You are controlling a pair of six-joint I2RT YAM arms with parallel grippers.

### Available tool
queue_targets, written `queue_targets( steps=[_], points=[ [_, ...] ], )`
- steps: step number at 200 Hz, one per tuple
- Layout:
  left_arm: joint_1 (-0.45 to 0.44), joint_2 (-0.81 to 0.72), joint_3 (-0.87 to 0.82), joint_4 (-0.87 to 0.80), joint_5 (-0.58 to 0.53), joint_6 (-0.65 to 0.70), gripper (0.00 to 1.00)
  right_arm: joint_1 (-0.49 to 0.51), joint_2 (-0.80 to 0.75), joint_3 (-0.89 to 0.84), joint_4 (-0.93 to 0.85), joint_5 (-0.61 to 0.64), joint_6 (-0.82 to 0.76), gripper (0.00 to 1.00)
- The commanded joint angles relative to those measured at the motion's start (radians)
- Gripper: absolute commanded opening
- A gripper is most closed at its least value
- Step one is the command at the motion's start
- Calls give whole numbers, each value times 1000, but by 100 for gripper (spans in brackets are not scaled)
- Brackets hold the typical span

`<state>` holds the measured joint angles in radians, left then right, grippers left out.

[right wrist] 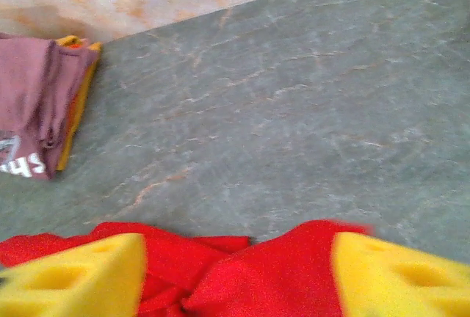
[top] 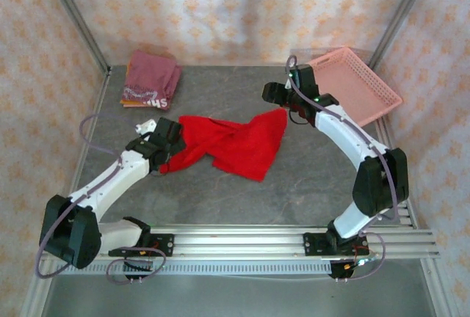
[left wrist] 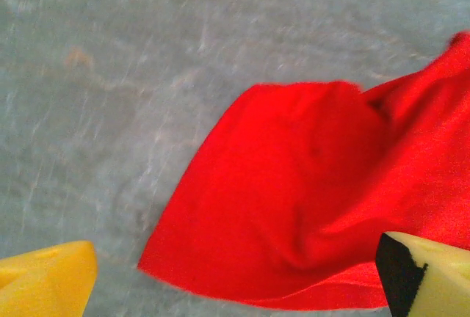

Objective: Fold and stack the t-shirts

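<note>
Shows a crumpled red t-shirt (top: 235, 144) stretched left to right across the middle of the table (top: 308, 188), wide-open left gripper (top: 175, 143) at its left end, wide-open right gripper (top: 285, 108) at its far right tip, neither holding cloth, folded shirts (top: 150, 81) in the far-left corner.

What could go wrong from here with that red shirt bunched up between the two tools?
1. The red t-shirt lies twisted and bunched, not flat; folding it now would likely lock in creases.
2. Both the left tool and the right tool stand open over layered cloth; closing may pinch several layers instead of one edge.
</note>
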<state>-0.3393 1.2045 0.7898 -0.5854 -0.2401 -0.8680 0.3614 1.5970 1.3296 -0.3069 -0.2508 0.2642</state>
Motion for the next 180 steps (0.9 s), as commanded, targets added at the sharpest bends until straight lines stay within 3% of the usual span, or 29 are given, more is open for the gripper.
queue_targets(
  steps=[1, 37, 65, 118, 180],
  points=[
    [5, -80, -80, 30, 68, -172, 95, 7, -119, -59, 9, 95, 33, 99],
    [3, -92, -160, 144, 170, -270, 91, 76, -266, -309, -9, 127, 120, 97],
    [-1, -30, -131, 166, 186, -267, 89, 262, -270, -400, -27, 139, 95, 92],
    [-1, 2, -94, 167, 171, -257, 89, 551, 13, -304, 0, 168, 97, 77],
    [-1, -36, -98, 109, 126, -233, 89, 598, 235, -200, -43, 171, 89, 55]
  ],
)
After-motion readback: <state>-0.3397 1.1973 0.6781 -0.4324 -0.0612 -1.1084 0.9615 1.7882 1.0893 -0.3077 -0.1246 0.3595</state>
